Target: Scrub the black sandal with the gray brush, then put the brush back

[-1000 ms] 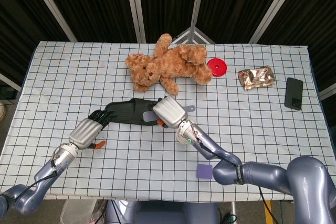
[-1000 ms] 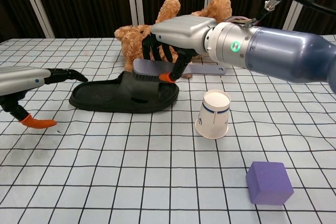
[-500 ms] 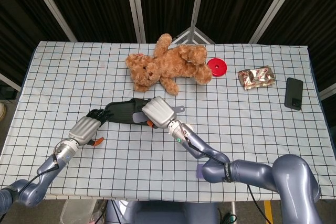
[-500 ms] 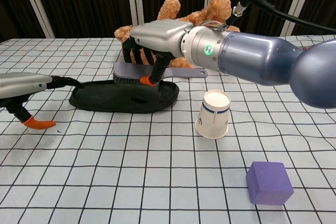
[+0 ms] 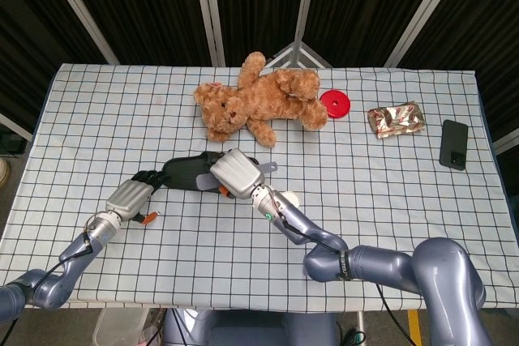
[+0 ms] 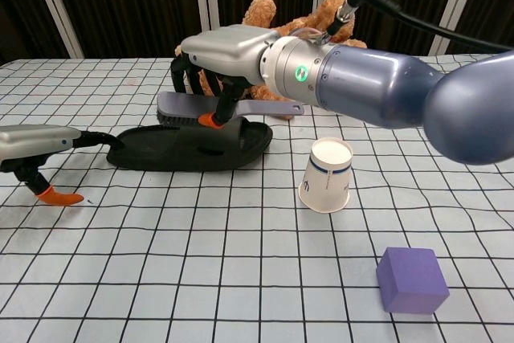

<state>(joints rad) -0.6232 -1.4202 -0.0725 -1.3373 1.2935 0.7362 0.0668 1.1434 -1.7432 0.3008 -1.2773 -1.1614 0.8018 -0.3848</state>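
The black sandal (image 6: 189,146) (image 5: 185,173) lies flat on the checked cloth left of centre. My right hand (image 6: 225,58) (image 5: 236,173) grips the gray brush (image 6: 225,108) over the sandal's strap, bristles down, handle pointing right. In the chest view the brush head sits just above the sandal's upper; contact is hard to judge. My left hand (image 6: 36,144) (image 5: 130,198) lies low at the sandal's left end, its dark fingertips (image 6: 108,139) touching the heel edge, holding nothing.
A paper cup (image 6: 327,174) stands upside down right of the sandal. A purple cube (image 6: 411,280) sits at the front right. A teddy bear (image 5: 259,99), red disc (image 5: 334,104), foil packet (image 5: 396,119) and black phone (image 5: 454,144) lie further back.
My right hand has carried the brush leftward along the sandal, from over its right end to over the strap. My left hand has slid slightly left and lower.
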